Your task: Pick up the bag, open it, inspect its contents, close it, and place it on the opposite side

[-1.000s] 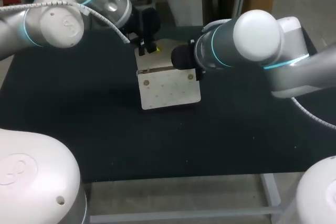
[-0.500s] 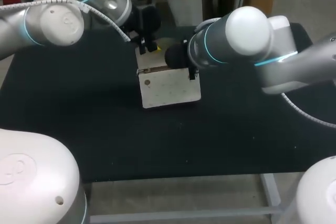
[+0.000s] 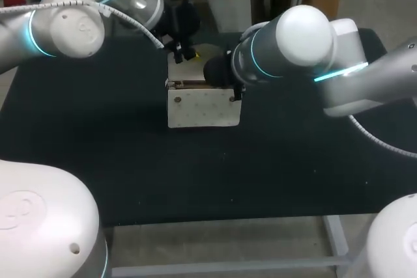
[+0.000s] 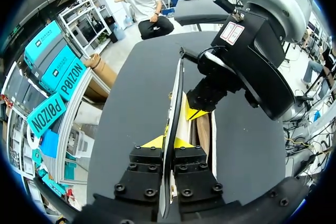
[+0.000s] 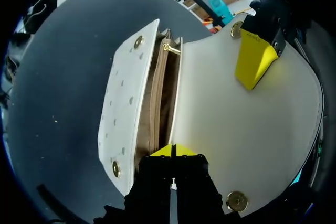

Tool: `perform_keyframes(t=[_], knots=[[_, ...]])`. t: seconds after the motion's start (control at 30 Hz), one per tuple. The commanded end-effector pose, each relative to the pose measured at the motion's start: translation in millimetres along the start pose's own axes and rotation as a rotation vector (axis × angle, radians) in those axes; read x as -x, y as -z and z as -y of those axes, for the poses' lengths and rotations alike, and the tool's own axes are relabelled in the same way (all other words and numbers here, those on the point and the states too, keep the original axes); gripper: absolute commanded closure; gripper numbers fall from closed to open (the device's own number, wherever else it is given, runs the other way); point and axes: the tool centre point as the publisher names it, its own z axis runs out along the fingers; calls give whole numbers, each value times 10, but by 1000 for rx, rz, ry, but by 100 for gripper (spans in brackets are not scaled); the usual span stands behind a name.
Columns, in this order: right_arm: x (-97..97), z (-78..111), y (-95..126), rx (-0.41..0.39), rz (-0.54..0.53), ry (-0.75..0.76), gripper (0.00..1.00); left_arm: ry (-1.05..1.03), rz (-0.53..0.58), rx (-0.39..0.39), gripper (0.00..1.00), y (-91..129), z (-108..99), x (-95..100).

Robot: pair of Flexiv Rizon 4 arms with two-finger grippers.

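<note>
Bag (image 3: 203,107) stands upright at the middle of the table (image 3: 98,141), toward the far edge, between our two arms; we cannot tell whether its base rests on the cloth or hangs just clear. Left claw (image 4: 168,142) is pinched narrow on the free edge of the flap (image 5: 236,124), holding it up and back from the body. Right claw (image 5: 173,150) is also closed down tight, tips almost meeting, on the bag's rim where the flap joins the mouth. We judge the opening step as good as done and the inspection in hand, since the right wrist camera looks straight down into the mouth. The lining (image 5: 157,108) shows tan, in two slim pockets, and we see nothing lying inside, though the gap is narrow and the bottom is dark. Next, as we read it, the flap has to go forward and down over the front panel until the snaps meet, then the bag goes across to the other side. That calls for the right claw to let go of the rim first, or the flap will foul on it. The bag is cream, stiff-walled and boxy, its front dotted with small studs. Brass snaps (image 5: 139,42) sit at the front's corners, with mates on the flap's underside. A small gold fitting shows at one end of the mouth.
</note>
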Motion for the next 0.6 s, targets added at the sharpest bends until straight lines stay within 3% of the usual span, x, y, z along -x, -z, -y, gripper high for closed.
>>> perform_keyframes(t=[0.03, 0.6], knots=[[-63, 3, -13, -5, -4, 2, 100, 11, 2, -9, 100, 52, -15, 14], [-36, -91, 77, -20, 29, 11, 100, 62, 8, -1, 100, 14, -29, 23]])
